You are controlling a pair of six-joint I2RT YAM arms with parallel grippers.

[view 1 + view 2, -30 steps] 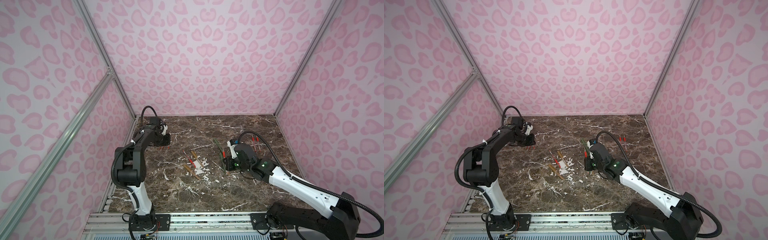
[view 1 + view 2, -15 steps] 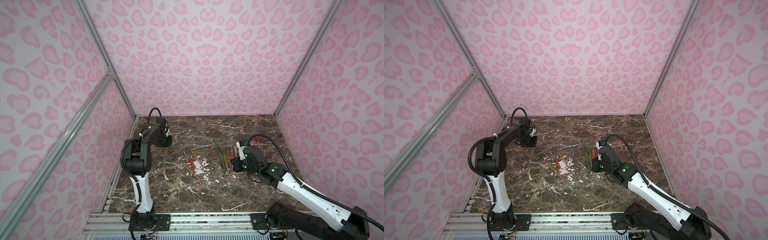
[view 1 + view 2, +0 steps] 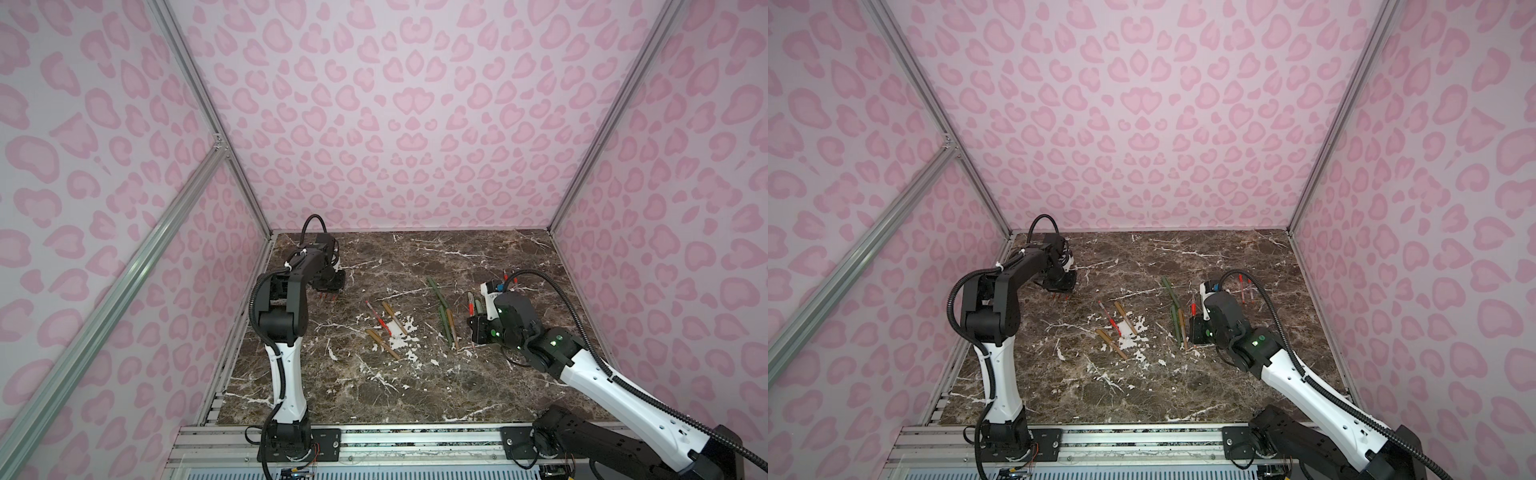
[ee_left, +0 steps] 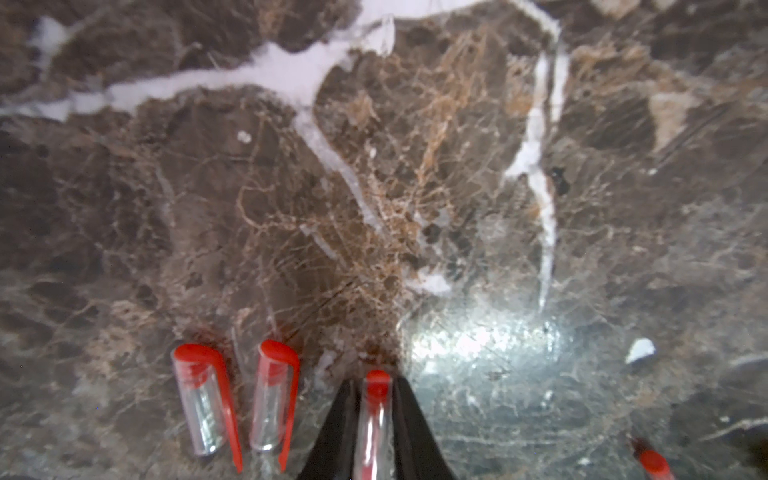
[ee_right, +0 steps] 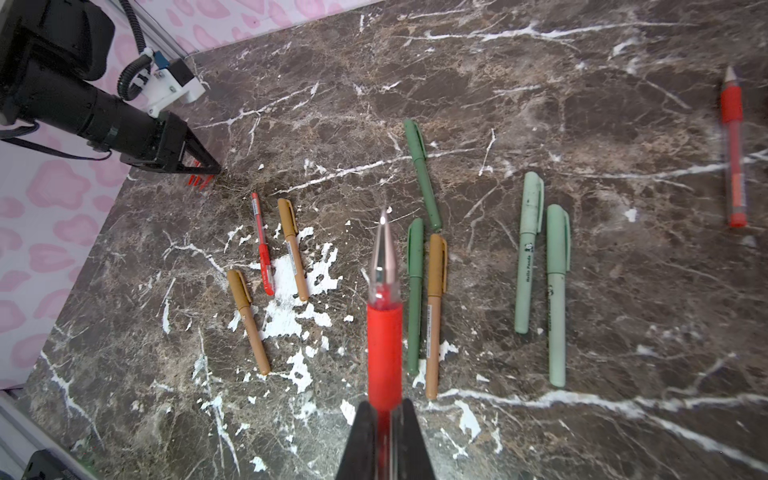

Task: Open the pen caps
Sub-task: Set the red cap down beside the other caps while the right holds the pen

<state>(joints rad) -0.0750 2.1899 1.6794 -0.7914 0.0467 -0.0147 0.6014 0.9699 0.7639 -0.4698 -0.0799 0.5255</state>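
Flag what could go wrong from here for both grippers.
1. The red cap between the fingers of the left gripper sits right beside two loose red caps; once released it may roll into them, or the fingers may scatter them pulling away.
2. The right gripper is shut on an uncapped red pen, tip bare, near the still-capped dark green pen and tan pen; a careless set-down could knock those or mark the marble table.
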